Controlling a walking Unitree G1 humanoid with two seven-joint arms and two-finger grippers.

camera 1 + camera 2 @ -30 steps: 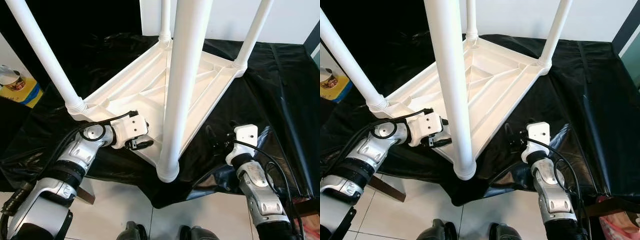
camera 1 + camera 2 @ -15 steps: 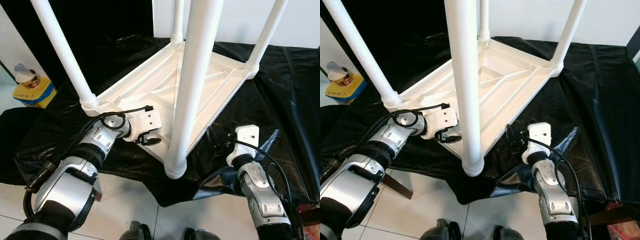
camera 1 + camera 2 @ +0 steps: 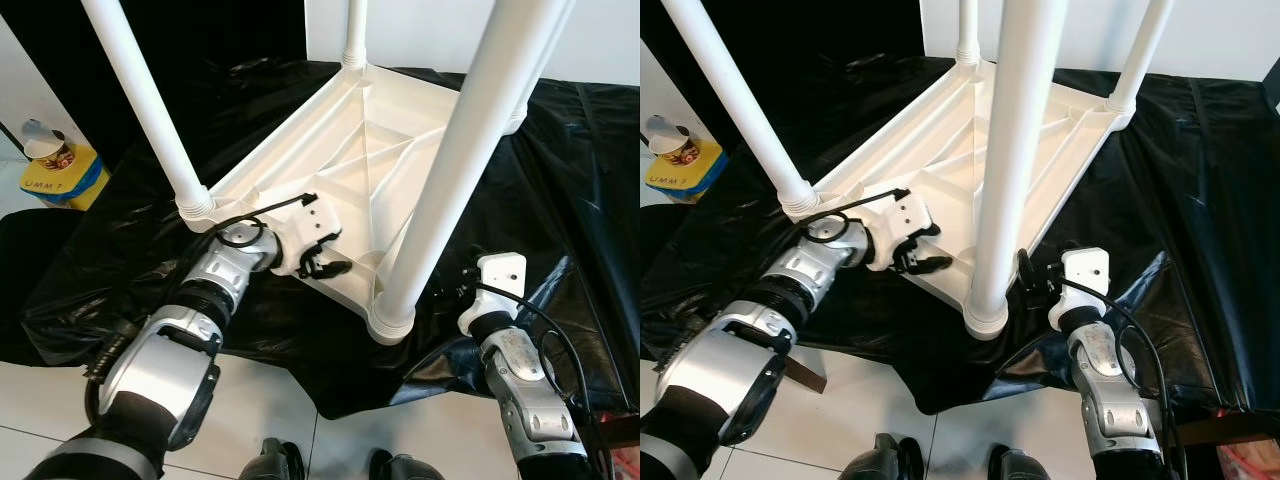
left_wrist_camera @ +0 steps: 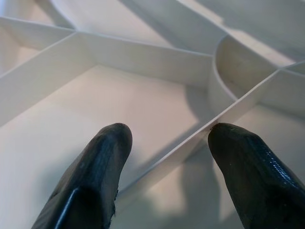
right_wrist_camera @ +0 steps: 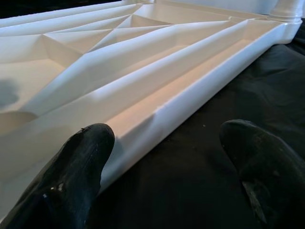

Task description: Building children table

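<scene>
A white plastic children's table (image 3: 372, 165) lies upside down on a black plastic sheet (image 3: 560, 200), its round legs pointing up. The nearest leg (image 3: 450, 180) stands at the front corner and another leg (image 3: 150, 110) at the left corner. My left gripper (image 3: 325, 262) reaches over the table's near rim. It is open, its fingertips (image 4: 112, 143) on either side of a thin white rib (image 4: 190, 143). My right gripper (image 3: 445, 290) is open low over the sheet, just outside the table's right rim (image 5: 181, 109), and holds nothing.
A yellow box with a cup on it (image 3: 50, 170) sits on the floor at the left. The sheet hangs over the front edge onto white floor tiles (image 3: 250, 400). My feet (image 3: 280, 465) are below. A white wall (image 3: 610, 40) is behind.
The whole view has shifted, so the camera moved. The table has slid right along with my left gripper, closer to my right gripper, the left arm stretched a little further out.
</scene>
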